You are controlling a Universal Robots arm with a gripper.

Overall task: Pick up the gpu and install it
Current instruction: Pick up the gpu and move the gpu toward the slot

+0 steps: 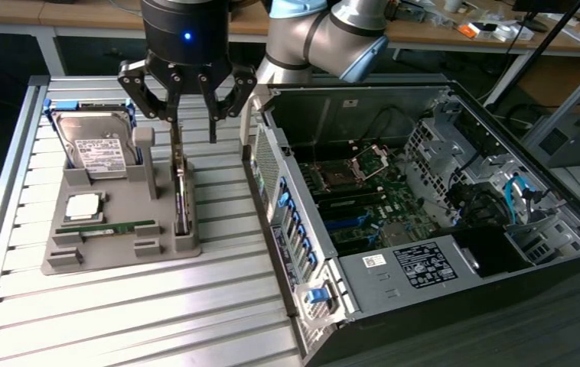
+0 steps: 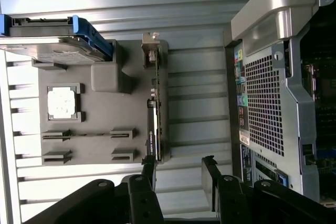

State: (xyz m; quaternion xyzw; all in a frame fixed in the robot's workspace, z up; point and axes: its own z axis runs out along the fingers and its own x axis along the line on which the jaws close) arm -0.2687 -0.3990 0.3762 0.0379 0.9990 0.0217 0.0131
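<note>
The gpu (image 1: pixel 180 195) stands on its long edge in a slot along the side of the grey holder (image 1: pixel 116 256) nearest the computer case. It is a thin dark card with a silvery bracket at its far end. My gripper (image 1: pixel 192 126) hangs just above the card's far end, open, with nothing between its fingers. In the wrist view the gpu (image 2: pixel 155 108) runs along the edge of the holder (image 2: pixel 100 114). My gripper (image 2: pixel 178 167) sits beyond one end of the card, and one fingertip (image 2: pixel 148 165) lines up with the card's edge.
On the holder also rest a hard drive (image 1: pixel 101 145) in a blue frame, a processor chip (image 1: pixel 84 205) and a green RAM stick (image 1: pixel 106 228). The open computer case (image 1: pixel 423 206) lies at the exterior view's right, motherboard exposed. Everything rests on a slatted metal table (image 1: pixel 137 321).
</note>
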